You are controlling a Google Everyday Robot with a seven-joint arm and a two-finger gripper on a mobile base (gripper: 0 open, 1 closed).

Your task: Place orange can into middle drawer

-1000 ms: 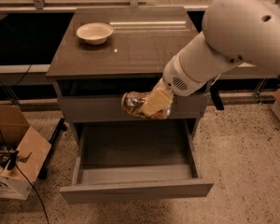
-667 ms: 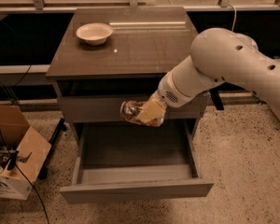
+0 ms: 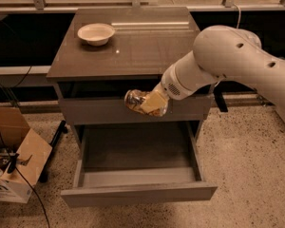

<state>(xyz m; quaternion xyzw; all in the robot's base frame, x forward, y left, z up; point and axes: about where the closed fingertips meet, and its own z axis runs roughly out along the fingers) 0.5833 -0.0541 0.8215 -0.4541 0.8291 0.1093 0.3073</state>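
My arm [image 3: 228, 56] slants down-left from the right; my gripper [image 3: 154, 103] clamps the orange can [image 3: 134, 100] above the open drawer [image 3: 137, 193].

a white bowl [image 3: 96, 33] sits on the tabletop [image 3: 147, 51], a cardboard box [image 3: 14, 160] on the speckled floor [image 3: 247, 165].

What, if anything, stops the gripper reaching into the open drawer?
Probably nothing, so likely yes: the gripper, shut on the can, hangs above the pulled-out drawer, whose inside looks bare.

High front view — gripper [image 3: 149, 103] centred, above open drawer [image 3: 137, 193].
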